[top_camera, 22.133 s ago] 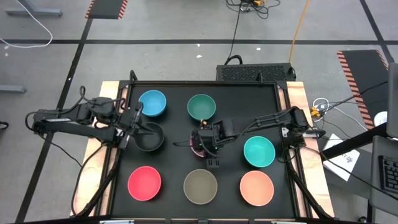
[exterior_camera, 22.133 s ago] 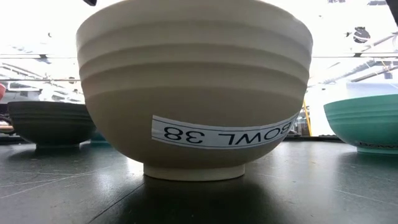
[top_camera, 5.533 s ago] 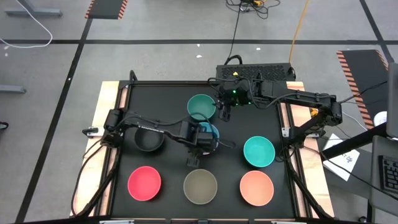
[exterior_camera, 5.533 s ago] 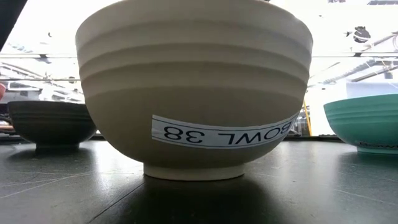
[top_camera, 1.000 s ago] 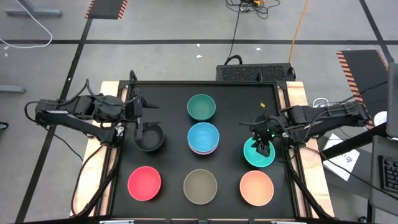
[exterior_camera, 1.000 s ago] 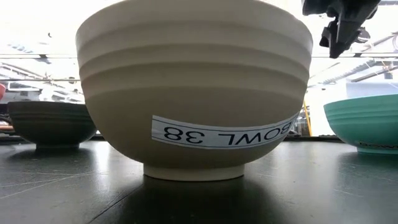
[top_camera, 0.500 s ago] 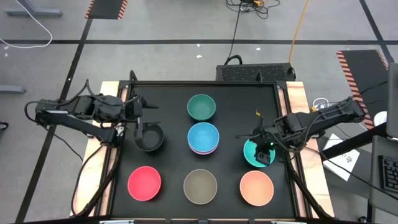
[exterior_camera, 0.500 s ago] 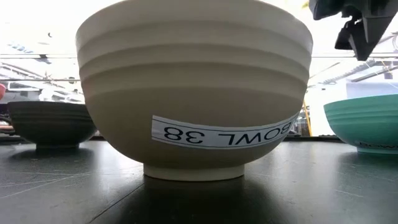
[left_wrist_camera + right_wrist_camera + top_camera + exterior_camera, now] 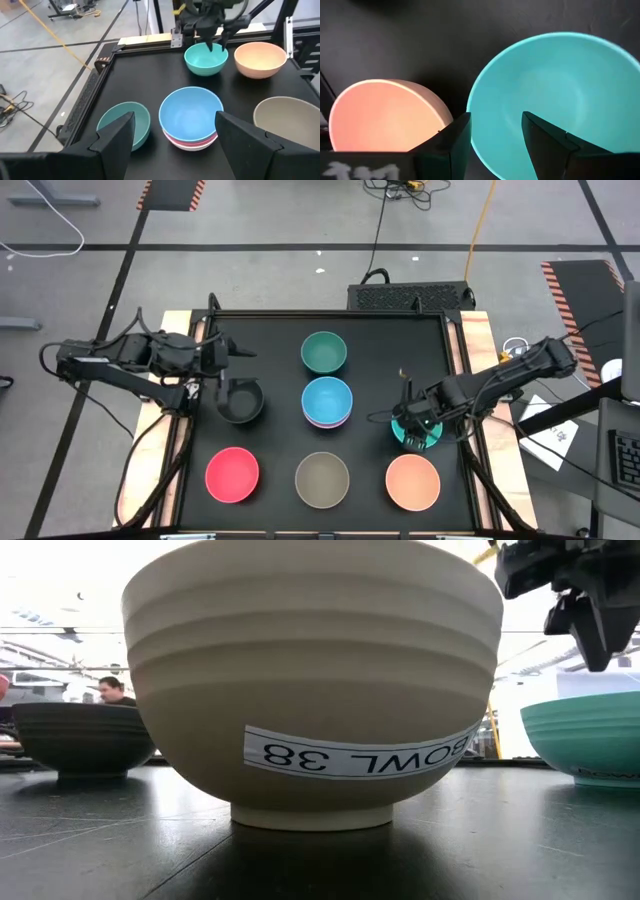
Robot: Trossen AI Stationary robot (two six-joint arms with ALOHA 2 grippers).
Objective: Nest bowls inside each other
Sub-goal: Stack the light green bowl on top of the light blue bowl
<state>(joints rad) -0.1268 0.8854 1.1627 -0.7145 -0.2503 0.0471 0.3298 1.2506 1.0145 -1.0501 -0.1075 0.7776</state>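
My right gripper (image 9: 417,426) hangs open just above the teal bowl (image 9: 545,100), one finger (image 9: 447,142) outside its rim and the other (image 9: 545,142) over its hollow; the low view shows the gripper (image 9: 590,625) clear of the bowl (image 9: 585,735). A light blue bowl (image 9: 327,398) sits nested in a pink and a white one (image 9: 187,142) at mid-table. The dark green (image 9: 324,352), black (image 9: 240,402), red-pink (image 9: 232,475), olive-grey (image 9: 322,479) and peach-orange (image 9: 412,482) bowls stand singly on their bases. My left gripper (image 9: 228,368) waits open by the black bowl, at the table's left.
A raised frame (image 9: 458,360) borders the black tabletop. The peach-orange bowl (image 9: 385,115) stands close beside the teal one, on its near side. The olive-grey bowl (image 9: 310,690) fills the low view. A person (image 9: 112,690) shows far off in the room.
My right gripper has come down toward the teal bowl and shifted a little toward the table's left edge, staying open. The bowls have kept their places.
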